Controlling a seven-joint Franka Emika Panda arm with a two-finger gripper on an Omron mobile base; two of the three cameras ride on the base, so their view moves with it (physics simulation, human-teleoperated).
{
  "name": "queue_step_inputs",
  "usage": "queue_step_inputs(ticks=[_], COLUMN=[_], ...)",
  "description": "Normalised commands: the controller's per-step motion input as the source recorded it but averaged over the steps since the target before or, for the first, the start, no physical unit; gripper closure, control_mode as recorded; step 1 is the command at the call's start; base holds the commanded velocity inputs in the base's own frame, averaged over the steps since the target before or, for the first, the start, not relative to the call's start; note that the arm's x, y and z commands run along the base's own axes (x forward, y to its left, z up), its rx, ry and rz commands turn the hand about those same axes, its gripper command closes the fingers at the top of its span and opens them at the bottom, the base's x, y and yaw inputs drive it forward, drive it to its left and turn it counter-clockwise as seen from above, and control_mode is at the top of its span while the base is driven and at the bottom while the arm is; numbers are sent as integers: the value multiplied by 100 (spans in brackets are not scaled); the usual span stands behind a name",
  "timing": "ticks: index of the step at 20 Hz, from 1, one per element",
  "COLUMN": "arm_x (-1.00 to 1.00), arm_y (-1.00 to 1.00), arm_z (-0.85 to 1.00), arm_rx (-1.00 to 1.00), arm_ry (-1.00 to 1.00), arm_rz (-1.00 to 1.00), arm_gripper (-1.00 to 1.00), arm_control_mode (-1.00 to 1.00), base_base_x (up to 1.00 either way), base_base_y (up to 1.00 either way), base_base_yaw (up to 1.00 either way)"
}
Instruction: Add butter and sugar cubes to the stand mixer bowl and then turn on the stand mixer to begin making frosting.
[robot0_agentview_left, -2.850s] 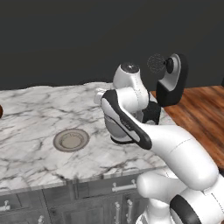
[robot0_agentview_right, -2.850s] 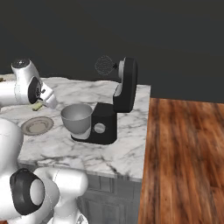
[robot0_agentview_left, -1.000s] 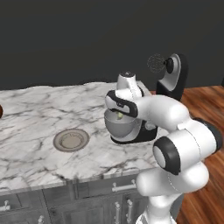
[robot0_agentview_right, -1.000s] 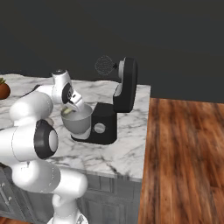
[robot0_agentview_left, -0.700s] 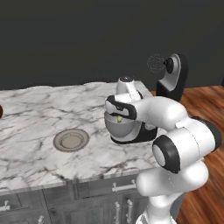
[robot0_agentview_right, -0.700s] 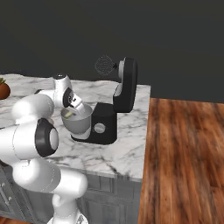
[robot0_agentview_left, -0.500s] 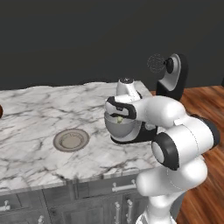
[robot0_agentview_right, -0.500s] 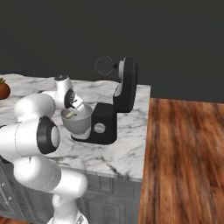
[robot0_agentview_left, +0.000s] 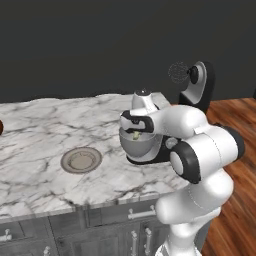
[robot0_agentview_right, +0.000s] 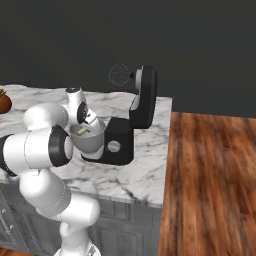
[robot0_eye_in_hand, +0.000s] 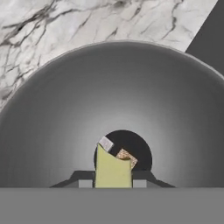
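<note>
Left base view: the arm has swung from its folded pose over the table (robot0_agentview_left: 45, 125) and the pincer (robot0_agentview_left: 136, 135) now hangs just above the stand mixer bowl (robot0_agentview_left: 137, 145). A small yellow piece, the butter (robot0_agentview_left: 136, 135), shows at the tip of the pincer, inside the rim of the bowl. The grey plate (robot0_agentview_left: 81, 160) lies well apart from the pincer, toward the side away from the stand mixer (robot0_agentview_left: 197, 90).

Right base view: the pincer (robot0_agentview_right: 83, 129) points down into the stand mixer bowl (robot0_agentview_right: 89, 139). In the last second it has only come down a little. The head of the stand mixer (robot0_agentview_right: 143, 95) is tilted up behind the pincer, with the whisk (robot0_agentview_right: 118, 74) free above. The silver knob (robot0_agentview_right: 114, 146) is just beyond the bowl.

Hand view: the pincer (robot0_eye_in_hand: 113, 183) is pinching the butter (robot0_eye_in_hand: 113, 168) between its two tips. Straight below it, on the bottom of the stand mixer bowl (robot0_eye_in_hand: 52, 109), two sugar cubes (robot0_eye_in_hand: 126, 157) already lie.

Meaning for the task: the sugar seems to be in, and the butter is over the bowl but not yet let go. The next move is probably to release it, then the knob.
</note>
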Motion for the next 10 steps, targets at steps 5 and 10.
queue_step_inputs(ticks=[5,10], arm_x=[0,-8], arm_y=[6,0], arm_z=[-19,-10], arm_rx=[-3,0], arm_ry=[0,-5], arm_rz=[-1,0], arm_gripper=[-100,-100], arm_control_mode=[-100,-100], base_base_x=[0,0], base_base_y=[0,0], base_base_yaw=[0,0])
